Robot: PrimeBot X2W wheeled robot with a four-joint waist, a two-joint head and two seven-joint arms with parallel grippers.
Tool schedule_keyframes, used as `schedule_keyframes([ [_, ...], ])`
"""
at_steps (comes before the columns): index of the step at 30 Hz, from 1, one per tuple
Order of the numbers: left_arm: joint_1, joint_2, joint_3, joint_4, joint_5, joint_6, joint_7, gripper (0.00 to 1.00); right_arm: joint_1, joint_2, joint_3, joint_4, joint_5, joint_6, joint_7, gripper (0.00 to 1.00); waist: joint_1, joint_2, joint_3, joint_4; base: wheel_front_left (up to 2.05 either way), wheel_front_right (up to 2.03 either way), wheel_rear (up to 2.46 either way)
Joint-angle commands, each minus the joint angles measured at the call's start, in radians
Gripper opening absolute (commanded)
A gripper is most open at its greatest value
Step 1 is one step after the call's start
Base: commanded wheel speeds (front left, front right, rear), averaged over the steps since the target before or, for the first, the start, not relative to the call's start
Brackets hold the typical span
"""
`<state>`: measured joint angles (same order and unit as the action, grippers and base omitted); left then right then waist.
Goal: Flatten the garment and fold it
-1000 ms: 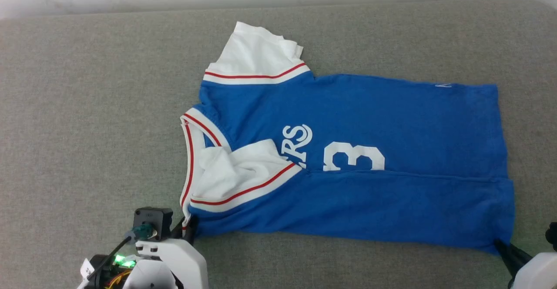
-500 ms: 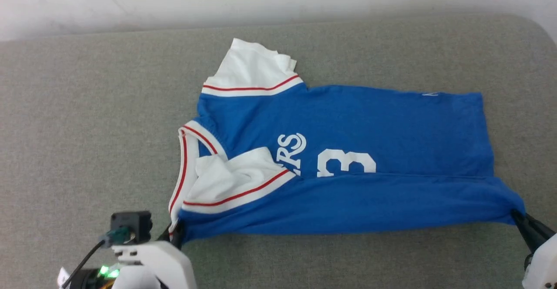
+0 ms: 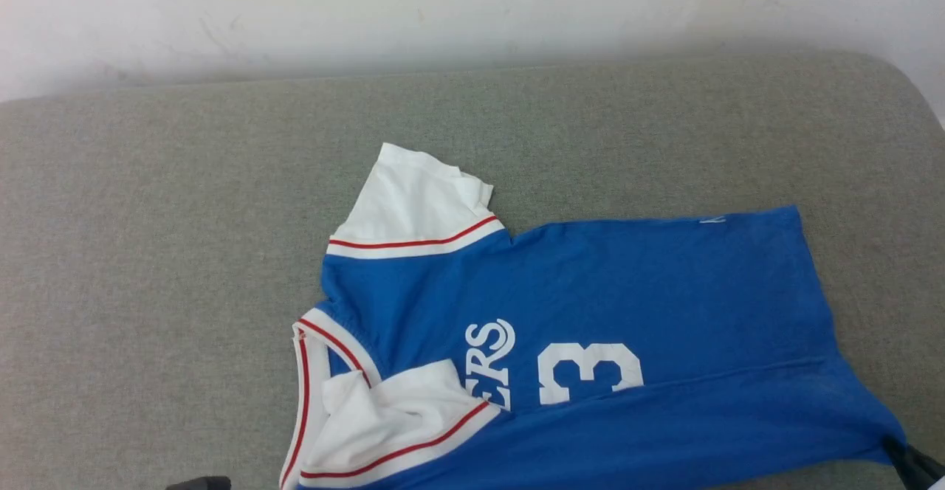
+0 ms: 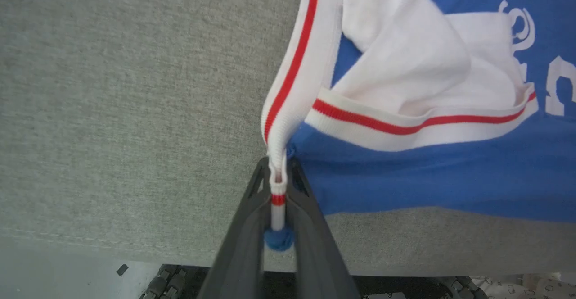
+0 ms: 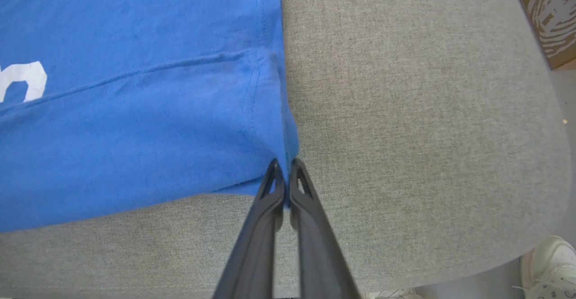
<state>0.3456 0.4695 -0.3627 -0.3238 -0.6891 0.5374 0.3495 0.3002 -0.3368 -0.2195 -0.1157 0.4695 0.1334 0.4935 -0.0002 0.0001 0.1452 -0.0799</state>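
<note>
Garment (image 3: 590, 305) lay long axis across frame; my left gripper (image 4: 278, 169) clamped collar (image 4: 290, 96) lower left, right gripper (image 5: 284, 166) clamped hem corner (image 5: 281, 141) lower right.

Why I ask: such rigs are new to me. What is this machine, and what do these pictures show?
It is a two-armed robot. The wide picture is from its head camera, looking down; the two close ones are from its wrist cameras. A royal-blue jersey T-shirt with white sleeves lies on a grey fabric-covered surface, its near side folded over. The left gripper is shut on the red-striped white neck trim; the right gripper is shut on a blue hem corner.
</note>
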Motion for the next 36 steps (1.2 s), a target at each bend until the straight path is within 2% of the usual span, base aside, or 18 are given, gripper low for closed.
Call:
schedule_keyframes([
  [1, 0.001, -0.009, 0.006, 0.021, -0.006, -0.006, -0.018, 0.05, 0.000, 0.006, -0.015, -0.002, -0.011, -0.003, -0.010, 0.00, 0.0002, -0.0001, -0.001, 0.002, 0.00, 0.00, 0.00],
  [2, -0.004, -0.023, 0.002, 0.038, -0.012, -0.017, -0.030, 0.40, -0.004, 0.013, -0.017, 0.001, -0.018, -0.003, -0.021, 0.47, 0.0002, -0.0001, -0.002, 0.003, 0.00, 0.00, 0.00],
  [3, -0.012, -0.033, -0.001, 0.059, -0.015, -0.027, -0.043, 1.00, -0.005, 0.015, -0.013, 0.006, -0.024, -0.003, -0.025, 0.96, 0.0002, -0.0001, -0.004, 0.004, 0.00, 0.00, 0.00],
  [4, -0.022, -0.043, -0.003, 0.078, -0.016, -0.038, -0.057, 1.00, -0.008, 0.017, -0.009, 0.011, -0.029, -0.003, -0.029, 1.00, 0.0002, -0.0001, -0.007, 0.005, 0.00, 0.00, 0.00],
  [9, -0.055, -0.081, 0.013, 0.124, -0.045, -0.082, -0.113, 1.00, -0.029, 0.019, 0.002, 0.014, -0.030, -0.003, -0.048, 1.00, 0.0002, -0.0001, -0.021, 0.006, 0.00, 0.00, 0.00],
  [12, -0.070, -0.071, 0.046, 0.097, -0.044, -0.095, -0.153, 1.00, -0.045, 0.006, -0.005, -0.014, -0.022, -0.003, -0.064, 1.00, 0.0002, -0.0001, -0.022, 0.002, 0.00, 0.00, 0.00],
  [18, -0.215, 0.013, 0.104, -0.020, 0.092, -0.072, -0.228, 1.00, -0.145, -0.006, -0.047, -0.097, -0.057, -0.003, -0.175, 1.00, 0.0002, -0.0001, 0.035, -0.011, 0.00, 0.00, 0.00],
  [21, -0.370, 0.062, 0.088, -0.060, 0.176, -0.076, -0.196, 1.00, -0.216, -0.014, -0.028, -0.118, -0.065, -0.003, -0.224, 1.00, 0.0002, -0.0001, 0.093, -0.023, 0.00, 0.00, 0.00],
  [24, -0.575, 0.104, 0.052, -0.073, 0.261, -0.105, -0.132, 1.00, -0.279, -0.023, 0.013, -0.128, -0.060, -0.003, -0.251, 1.00, 0.0002, -0.0001, 0.160, -0.037, 0.00, 0.00, 0.00],
  [27, -0.791, 0.104, 0.011, -0.028, 0.305, -0.157, -0.075, 1.00, -0.335, -0.032, 0.056, -0.128, -0.045, -0.003, -0.277, 1.00, 0.0002, -0.0001, 0.223, -0.054, 0.00, 0.00, 0.00],
  [30, -0.971, 0.096, -0.044, 0.081, 0.319, -0.234, -0.001, 1.00, -0.370, -0.028, 0.096, -0.122, -0.029, -0.003, -0.299, 1.00, 0.0002, -0.0001, 0.271, -0.072, 0.00, 0.00, 0.00],
  [34, -1.146, 0.084, -0.116, 0.226, 0.313, -0.341, 0.115, 1.00, -0.392, -0.027, 0.125, -0.099, -0.012, -0.003, -0.326, 1.00, 0.0002, -0.0001, 0.318, -0.098, 0.00, 0.00, 0.00],
  [36, -1.206, 0.074, -0.141, 0.289, 0.301, -0.379, 0.175, 1.00, -0.399, -0.027, 0.134, -0.085, -0.008, -0.003, -0.339, 1.00, 0.0002, -0.0001, 0.340, -0.110, 0.00, 0.00, 0.00],
])
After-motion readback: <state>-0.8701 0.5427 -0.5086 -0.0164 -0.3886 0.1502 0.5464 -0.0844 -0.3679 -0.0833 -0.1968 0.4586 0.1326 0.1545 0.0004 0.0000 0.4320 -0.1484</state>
